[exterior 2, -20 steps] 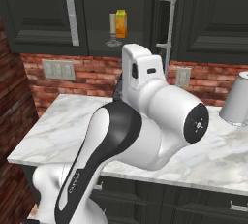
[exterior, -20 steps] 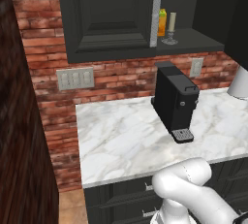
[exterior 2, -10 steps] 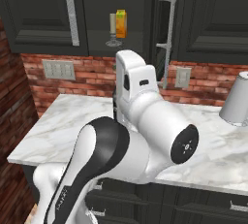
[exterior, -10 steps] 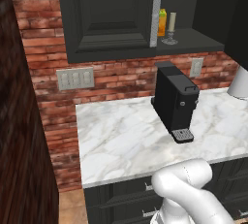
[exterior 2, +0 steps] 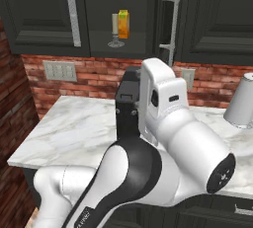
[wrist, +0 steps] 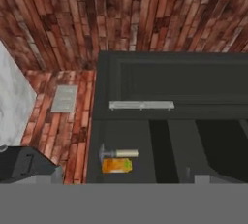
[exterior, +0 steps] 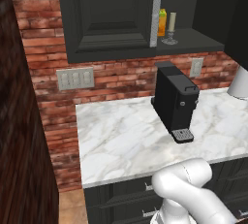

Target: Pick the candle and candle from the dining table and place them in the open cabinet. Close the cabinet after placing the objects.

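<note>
One cream candle (exterior: 171, 22) on a grey-silver holder stands on the dark shelf of the open black cabinet (exterior: 193, 36), right beside an amber-orange carton (exterior: 162, 22). The right base view has the same candle (exterior 2: 115, 24) between the cabinet's doors. In the rolled hand view the candle (wrist: 127, 153) appears sideways, well ahead of my gripper (wrist: 126, 179). The fingertips (wrist: 57, 174) sit far apart at the bottom edge with nothing between them, so the gripper is open. The brass-gold candle and the dining table are out of view.
A black coffee machine (exterior: 175, 102) stands on the marble worktop (exterior: 121, 140) under the cabinet. The shut left door has a silver bar handle (exterior 2: 72, 15). The right door's handle (exterior 2: 173, 24) stands swung out. A white-grey vessel (exterior 2: 241, 101) is at the right. My arm (exterior 2: 163, 138) fills the foreground.
My arm has drawn back and down from the cabinet toward the base. The candle, carton and doors have not moved.
</note>
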Motion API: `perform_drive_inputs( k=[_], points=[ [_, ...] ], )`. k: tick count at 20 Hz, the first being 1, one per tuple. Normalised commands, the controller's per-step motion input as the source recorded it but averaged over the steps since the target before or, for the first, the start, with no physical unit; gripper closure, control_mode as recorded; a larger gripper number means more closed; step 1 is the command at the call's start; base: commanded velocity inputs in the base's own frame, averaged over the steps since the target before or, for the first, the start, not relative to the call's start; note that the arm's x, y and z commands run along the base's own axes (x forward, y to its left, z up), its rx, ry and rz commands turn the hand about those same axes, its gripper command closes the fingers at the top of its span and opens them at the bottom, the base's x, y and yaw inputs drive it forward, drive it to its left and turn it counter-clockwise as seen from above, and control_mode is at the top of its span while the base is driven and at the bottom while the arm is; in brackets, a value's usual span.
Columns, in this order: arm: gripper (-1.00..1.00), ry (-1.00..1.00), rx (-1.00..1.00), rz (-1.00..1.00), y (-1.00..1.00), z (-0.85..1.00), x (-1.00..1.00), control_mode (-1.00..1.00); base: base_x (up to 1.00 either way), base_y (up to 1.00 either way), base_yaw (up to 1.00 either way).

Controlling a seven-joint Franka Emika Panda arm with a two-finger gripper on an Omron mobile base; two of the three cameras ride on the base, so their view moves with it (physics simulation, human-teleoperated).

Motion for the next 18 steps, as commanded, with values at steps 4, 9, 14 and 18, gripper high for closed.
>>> perform_drive_inputs(
  k=[4, 9, 14, 18],
  points=[
    [-1.0, -0.01, 0.0, 0.01, -0.52, 0.0, 0.23, -1.0, 0.0, 0.0, 0.0],
    [-1.0, -0.01, 0.0, 0.05, -0.42, 0.0, 0.13, -1.0, 0.0, 0.0, 0.0],
    [-1.0, -0.04, 0.0, 0.11, -0.2, -0.03, 0.3, -1.0, 0.0, 0.0, 0.0],
    [-1.0, -0.04, 0.0, 0.14, -0.07, -0.09, 0.34, -1.0, 0.0, 0.0, 0.0]
  ],
)
